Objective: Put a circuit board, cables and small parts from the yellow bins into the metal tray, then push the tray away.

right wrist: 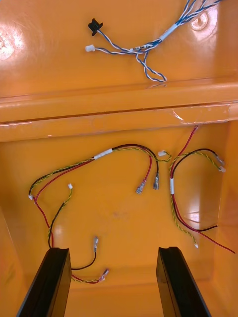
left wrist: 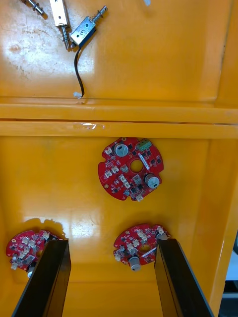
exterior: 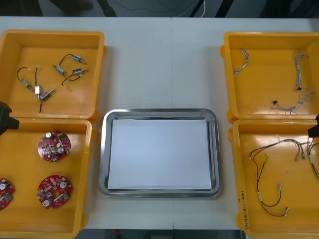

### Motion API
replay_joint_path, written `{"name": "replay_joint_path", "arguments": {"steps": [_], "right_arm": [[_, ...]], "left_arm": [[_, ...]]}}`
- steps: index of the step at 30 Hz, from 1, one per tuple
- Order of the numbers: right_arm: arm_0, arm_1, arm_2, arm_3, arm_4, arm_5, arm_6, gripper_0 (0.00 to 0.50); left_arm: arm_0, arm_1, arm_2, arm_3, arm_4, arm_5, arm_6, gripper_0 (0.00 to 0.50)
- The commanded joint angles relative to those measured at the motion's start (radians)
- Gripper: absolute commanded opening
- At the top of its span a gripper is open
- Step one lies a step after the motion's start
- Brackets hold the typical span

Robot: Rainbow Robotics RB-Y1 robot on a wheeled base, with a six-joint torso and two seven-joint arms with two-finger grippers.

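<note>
An electronics workshop (or lab): square yellow plastic bins (exterior: 79,102) sorting round red circuit boards (exterior: 54,146) and thin cables (right wrist: 103,154).

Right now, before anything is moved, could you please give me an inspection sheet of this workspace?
Surface: light table, two yellow bins at each side.
Job's things: metal tray at the centre, white inside, nothing in it; three circuit boards in the left near bin; small metal parts in the left far bin.
Clutter: nothing seen.
Grippers: left gripper open above the left near bin; right gripper open above the right near bin.
Cables: blue and white cables in the right far bin; red, yellow and black cables in the right near bin.
Surroundings: dark floor beyond the far edge.
</note>
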Motion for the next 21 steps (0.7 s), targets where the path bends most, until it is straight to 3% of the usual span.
{"name": "replay_joint_path", "arguments": {"steps": [1,21], "right_arm": [[0.008,-0.041,-0.03,-0.005,-0.006,0.003,0.009,0.5],[0.008,-0.041,-0.03,-0.005,-0.006,0.003,0.009,0.5]], "left_arm": [[0.014,0.047,0.023,-0.024,0.007,0.007,-0.02,0.5],[0.014,0.047,0.023,-0.024,0.007,0.007,-0.02,0.5]]}}
